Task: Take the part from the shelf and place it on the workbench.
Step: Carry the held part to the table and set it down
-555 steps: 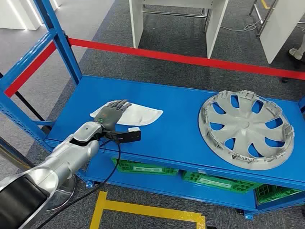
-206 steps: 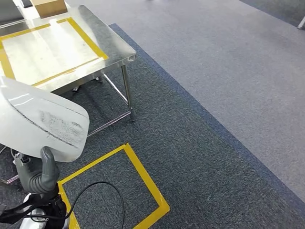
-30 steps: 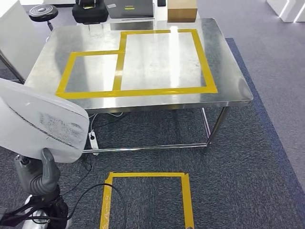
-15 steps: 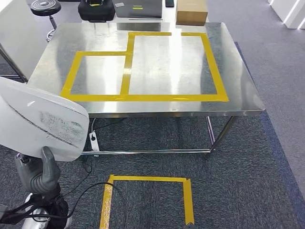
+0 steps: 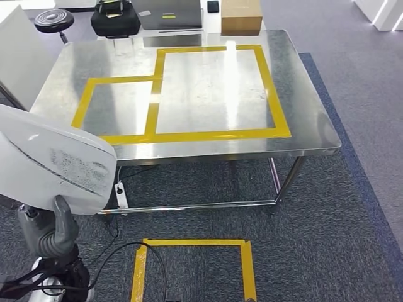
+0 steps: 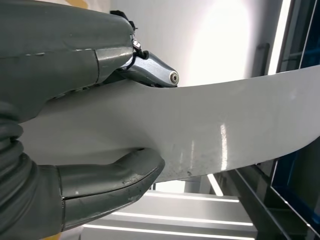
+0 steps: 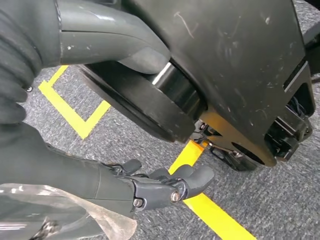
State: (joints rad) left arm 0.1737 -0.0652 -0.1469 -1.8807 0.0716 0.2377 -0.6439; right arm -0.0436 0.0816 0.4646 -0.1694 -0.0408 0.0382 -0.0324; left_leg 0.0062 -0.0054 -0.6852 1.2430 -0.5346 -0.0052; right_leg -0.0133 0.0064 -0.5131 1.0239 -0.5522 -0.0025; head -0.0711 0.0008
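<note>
The left hand (image 5: 47,231) is gripping the white part (image 5: 52,162), thumb and fingers (image 6: 113,60) pinching its lower edge; the part is sitting off the desk (image 5: 313,135), short of its near left corner. The right hand (image 7: 113,185) is hanging over the carpet, fingers lying loosely together and holding nothing. Two yellow taped rectangles (image 5: 216,91) are marking the desk top, sharing one side. Beyond the far edge, one cardboard box (image 5: 241,16), one black bag (image 5: 115,19) and one stool (image 5: 53,20) are standing. No legible writing is showing. More than one taped outline (image 5: 194,264) is marking the floor.
</note>
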